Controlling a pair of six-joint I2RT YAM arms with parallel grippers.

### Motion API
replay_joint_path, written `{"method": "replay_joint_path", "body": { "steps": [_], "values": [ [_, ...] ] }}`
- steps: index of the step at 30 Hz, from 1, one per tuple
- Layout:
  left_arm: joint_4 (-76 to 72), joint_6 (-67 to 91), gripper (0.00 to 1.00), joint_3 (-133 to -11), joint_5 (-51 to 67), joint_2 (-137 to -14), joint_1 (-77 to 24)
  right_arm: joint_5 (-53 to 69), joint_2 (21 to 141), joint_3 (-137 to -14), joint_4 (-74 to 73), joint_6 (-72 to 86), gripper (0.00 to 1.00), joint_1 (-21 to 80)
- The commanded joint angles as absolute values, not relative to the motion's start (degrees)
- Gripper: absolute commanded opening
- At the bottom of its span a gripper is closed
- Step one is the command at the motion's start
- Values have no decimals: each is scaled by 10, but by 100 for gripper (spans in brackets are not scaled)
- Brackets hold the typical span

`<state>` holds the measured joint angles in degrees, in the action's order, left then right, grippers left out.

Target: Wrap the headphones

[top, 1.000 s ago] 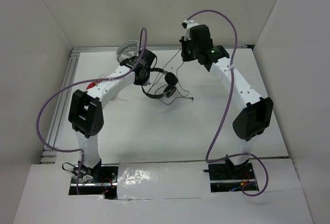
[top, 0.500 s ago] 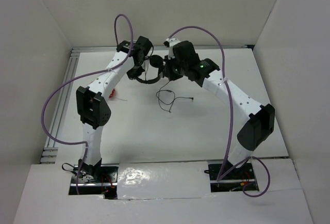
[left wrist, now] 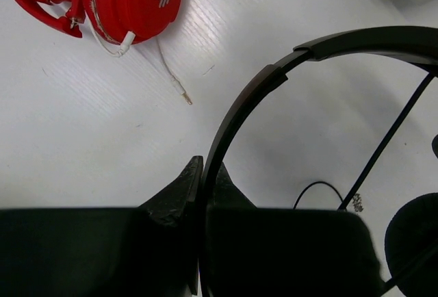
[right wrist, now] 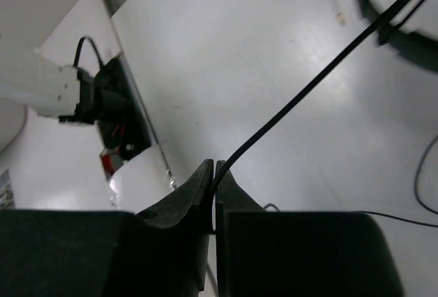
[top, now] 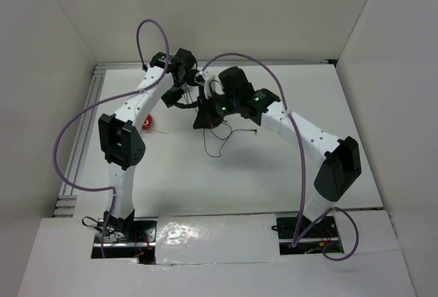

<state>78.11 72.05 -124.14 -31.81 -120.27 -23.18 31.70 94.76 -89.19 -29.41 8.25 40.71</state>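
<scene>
Black on-ear headphones [left wrist: 369, 40] hang over the far middle of the white table [top: 274, 167], left gripper [left wrist: 203, 174] clamped tight on the thin headband [left wrist: 236, 115], right gripper [right wrist: 214, 170] pinching the long thin black cord [right wrist: 308, 85]. Winding looks under way; next the right must carry that cord round the band, taut.

I'm looking into what is reading as a robotics lab test cell, not a home or a shop. Plain white panels [top: 41, 50] are boxing in a bare white table [top: 205, 181], and an aluminium rail [top: 79, 146] is running along its left edge. Two white-and-black arms, the left arm [top: 130, 115] and the right arm [top: 308, 133], are standing bolted at the near edge, with purple cables [top: 68, 139] looping off them. Something shiny, probably taped film [top: 205, 232], is covering the strip between their bases.
</scene>
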Motion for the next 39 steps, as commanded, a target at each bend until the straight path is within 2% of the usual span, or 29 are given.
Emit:
{"method": "replay_joint_path", "body": {
  "steps": [1,6,8,17,24,36,39],
  "values": [
    [753,738,0,-1266,-331,-1181,-217,404,947,-849,-232,93,11,433],
    [661,679,0,-1238,-297,-1128,-212,342,940,-784,-179,92,19,449],
    [605,647,0,-1214,-274,-1091,-211,327,946,-766,-156,97,19,450],
    [420,508,0,-1091,-160,-927,-208,193,934,-626,53,112,8,447],
    [277,420,0,-986,5,-780,-194,215,949,-562,191,126,7,384],
    [262,339,0,-961,134,-682,-191,188,988,-578,203,125,2,290],
    [260,329,0,-959,155,-661,-190,274,1012,-589,216,167,0,227]
  ]
}}
